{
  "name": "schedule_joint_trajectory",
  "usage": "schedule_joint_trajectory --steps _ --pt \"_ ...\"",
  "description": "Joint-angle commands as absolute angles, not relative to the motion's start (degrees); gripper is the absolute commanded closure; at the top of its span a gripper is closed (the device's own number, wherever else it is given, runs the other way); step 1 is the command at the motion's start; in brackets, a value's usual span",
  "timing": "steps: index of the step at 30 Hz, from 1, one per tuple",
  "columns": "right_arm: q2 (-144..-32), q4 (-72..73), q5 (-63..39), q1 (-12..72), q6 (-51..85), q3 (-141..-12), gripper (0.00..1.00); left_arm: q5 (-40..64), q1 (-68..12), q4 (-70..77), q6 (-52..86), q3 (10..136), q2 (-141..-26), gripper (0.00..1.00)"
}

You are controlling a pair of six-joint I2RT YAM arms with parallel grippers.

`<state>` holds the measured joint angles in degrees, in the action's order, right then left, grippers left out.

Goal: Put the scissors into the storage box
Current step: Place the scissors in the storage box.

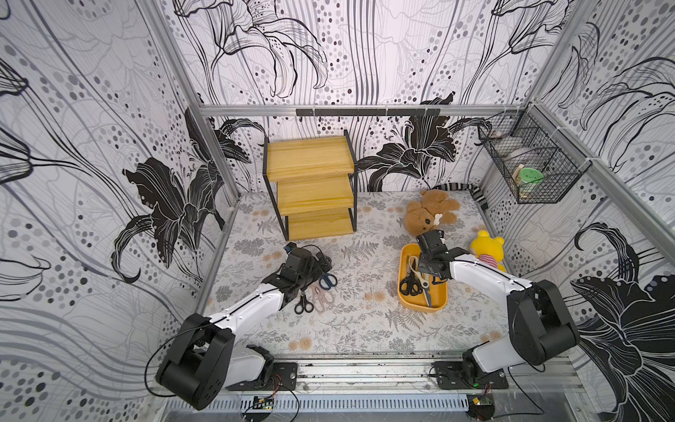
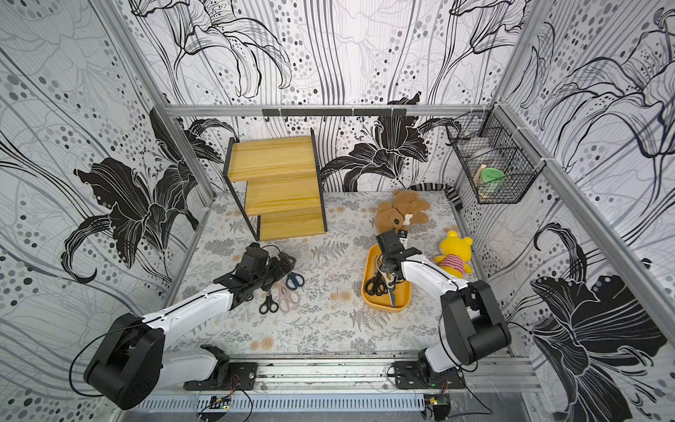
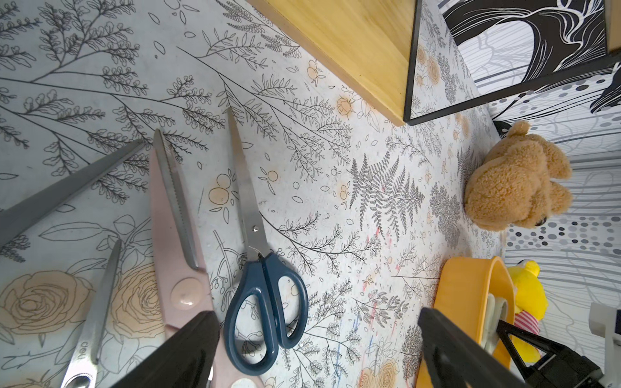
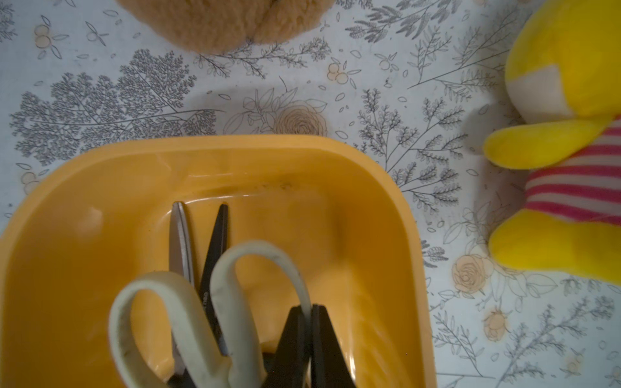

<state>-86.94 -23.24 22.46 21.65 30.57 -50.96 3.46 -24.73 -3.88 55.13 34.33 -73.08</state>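
The yellow-orange storage box (image 1: 440, 297) (image 2: 403, 297) lies at the right of the table. In it are cream-handled scissors (image 4: 235, 302) and black-handled scissors (image 1: 411, 285). My right gripper (image 4: 309, 312) is over the box, shut on one handle loop of the cream scissors. At the left, blue-handled scissors (image 3: 265, 302) (image 1: 328, 280), pale pink scissors (image 3: 181, 268) and a small black-handled pair (image 1: 304, 304) lie on the table. My left gripper (image 3: 316, 314) (image 1: 321, 261) hangs open above them, the blue handles between its fingers, untouched. Further blades (image 3: 67, 191) show beside the pink pair.
A tiered wooden shelf (image 1: 310, 182) stands at the back. A brown teddy (image 1: 431, 215) and a yellow plush bear (image 1: 487, 250) sit close behind and beside the box. A black wire basket (image 1: 529, 164) hangs on the right wall.
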Motion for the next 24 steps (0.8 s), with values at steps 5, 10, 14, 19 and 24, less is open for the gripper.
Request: schedule_joint_trajectory --steps 5,10,14,19,24 --pt "-92.8 -23.0 21.2 21.3 29.9 -53.0 1.0 2.0 -25.2 -3.4 55.2 35.0 -73.1 0.03" --pt "-94.6 -23.7 20.2 21.3 30.0 -54.4 0.91 1.0 -25.2 -3.8 55.1 34.0 -71.8 0.03" --pt "-93.9 -25.4 19.6 21.3 28.6 -56.3 0.77 0.3 -25.2 -4.0 54.9 33.3 -70.9 0.03" --pt "-91.0 -27.2 18.9 21.3 27.3 -57.3 0.66 0.0 -25.2 -3.8 55.0 32.8 -70.5 0.03" --pt "-87.7 -28.4 15.8 21.3 26.8 -58.4 0.64 -0.2 -25.2 -3.6 55.0 32.4 -70.0 0.03"
